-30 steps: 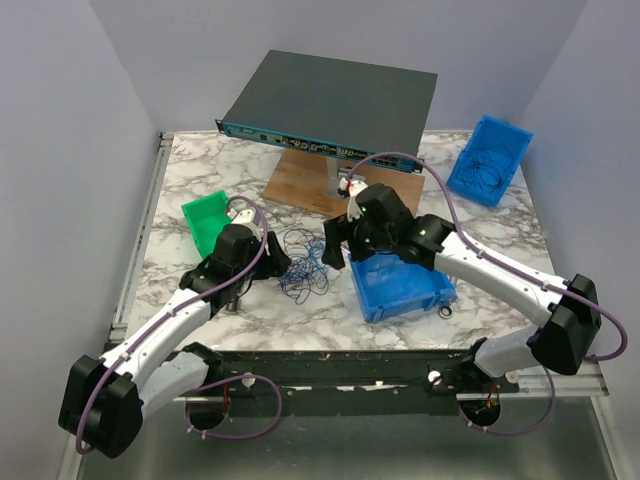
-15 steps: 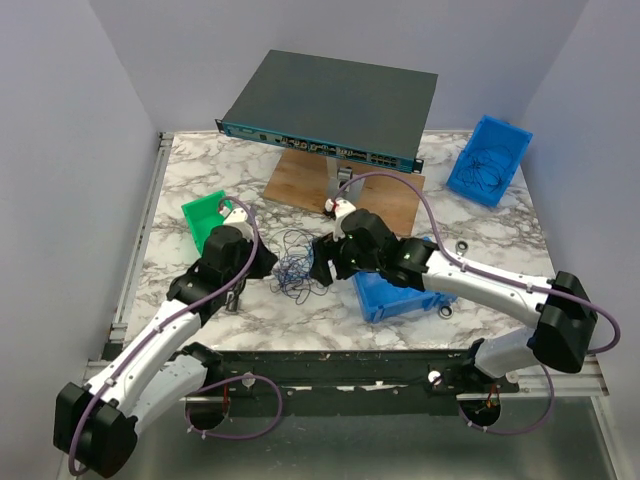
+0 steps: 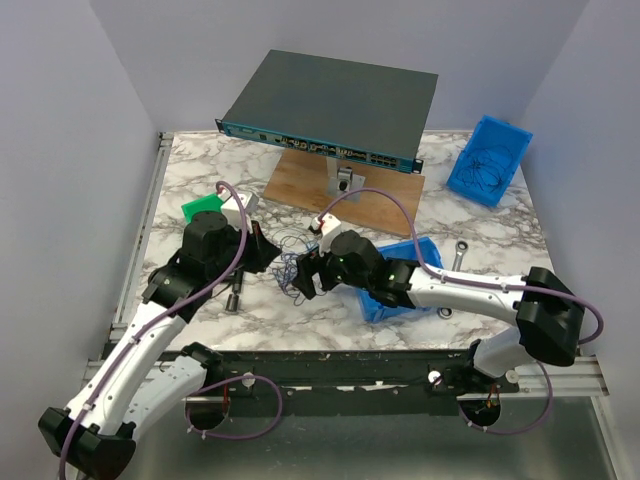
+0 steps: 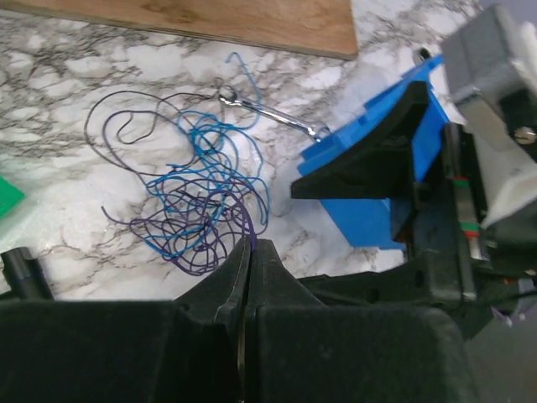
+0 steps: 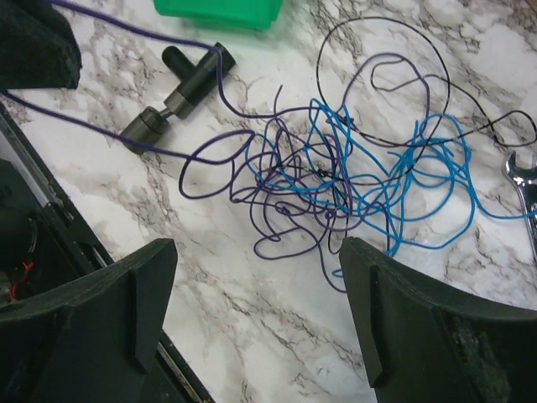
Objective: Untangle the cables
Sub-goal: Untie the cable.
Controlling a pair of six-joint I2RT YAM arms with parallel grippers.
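Right fingers have come over the cables, spread wide; left fingers pinch a purple strand; best to draw it out slowly, watching for snags.

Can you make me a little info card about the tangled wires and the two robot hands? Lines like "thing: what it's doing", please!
cables: thin purple, blue and black strands, tangled in one heap on the marble table
left fingers: shut on a purple strand at the heap's edge
right fingers: wide open, hovering over the heap, holding nothing
close by: wrench at the heap's edge, blue bin, green bin
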